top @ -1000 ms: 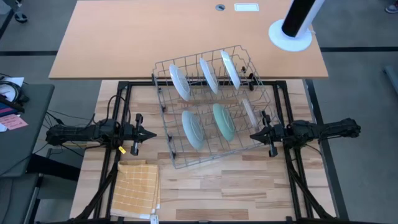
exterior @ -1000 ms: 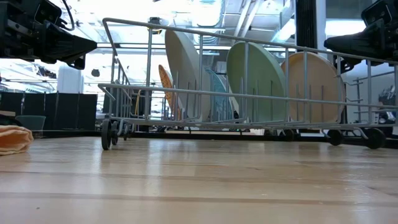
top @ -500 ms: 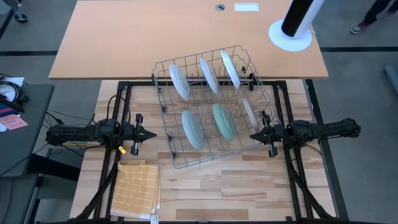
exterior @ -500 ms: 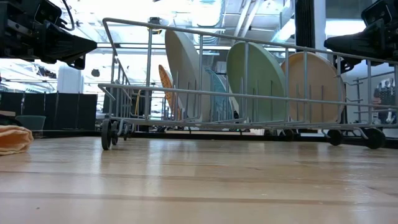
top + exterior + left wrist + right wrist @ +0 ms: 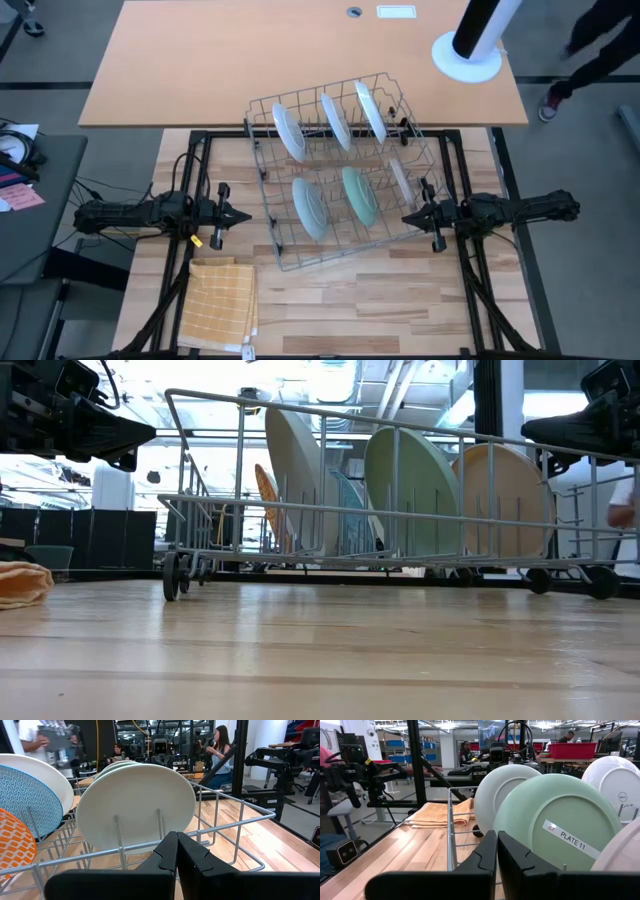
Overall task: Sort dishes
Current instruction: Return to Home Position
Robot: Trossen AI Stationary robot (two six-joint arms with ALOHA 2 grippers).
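Several round dishes stand on edge between the tines of a grey wire rack (image 5: pixel 340 250) at the table's middle. Three pale ones fill its far row (image 5: pixel 335 120). The near row has a white plate, a green one (image 5: pixel 310 208) (image 5: pixel 360 195) and a beige one (image 5: pixel 400 180). My left gripper (image 5: pixel 243 216) hangs shut just left of the rack, pointing at it; its wrist view shows a white plate (image 5: pixel 137 810) and an orange patterned one (image 5: pixel 15 850). My right gripper (image 5: pixel 408 217) hangs shut at the rack's right side, facing a green plate (image 5: pixel 560 825) labelled PLATE 11.
A yellow checked cloth (image 5: pixel 218 302) lies at the near left of the wooden table. A brown desk (image 5: pixel 300 60) stands beyond the far edge, with a white round base and dark post (image 5: pixel 466 55) on it. Bare wood (image 5: pixel 380 310) lies nearer than the rack.
Both arms and the dishes have kept still. A person has walked into view beyond the table's far right corner.
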